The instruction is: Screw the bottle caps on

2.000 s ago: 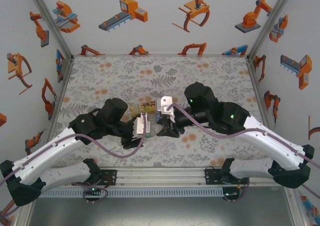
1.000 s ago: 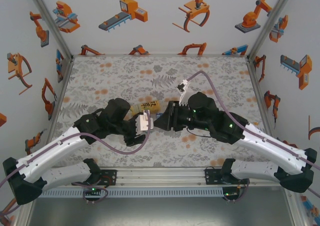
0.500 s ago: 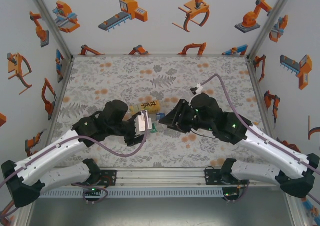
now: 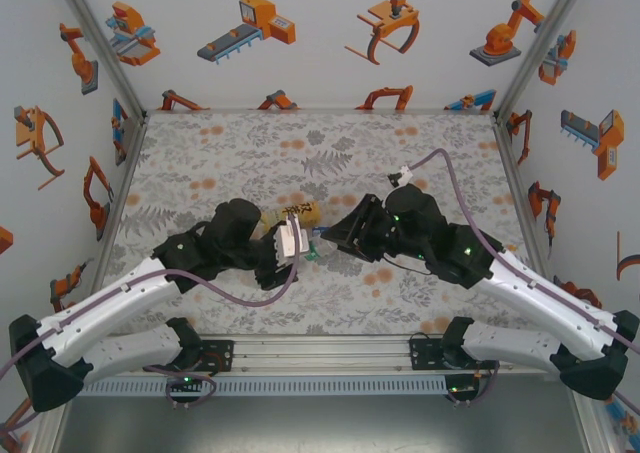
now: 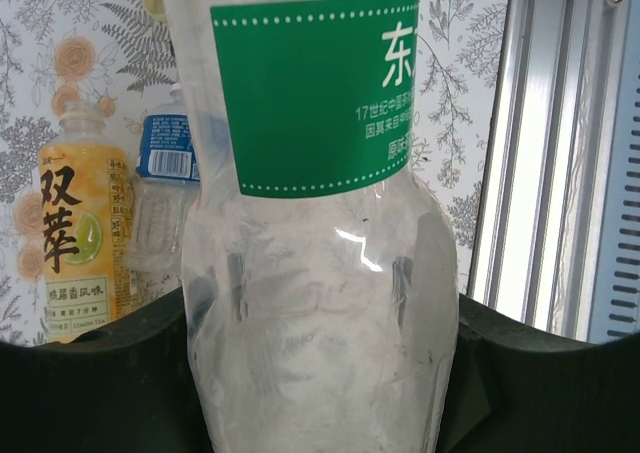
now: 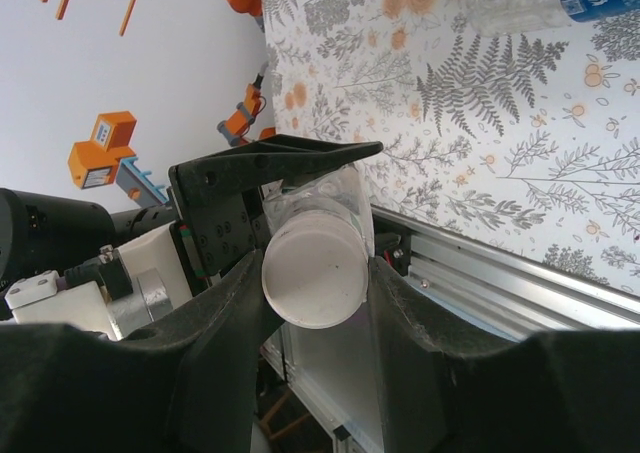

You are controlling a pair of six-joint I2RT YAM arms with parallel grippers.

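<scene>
Above the flower-patterned counter, near its middle, the left fingers are clamped round the clear green-labelled bottle. The yellow bottle and the blue-labelled bottle rest just beside each other on the counter beyond it. The right fingers are closed on the white cap at the held bottle's mouth.

White cap on green-labelled bottle, yellow bottle, blue-labelled bottle lying nearby
</scene>
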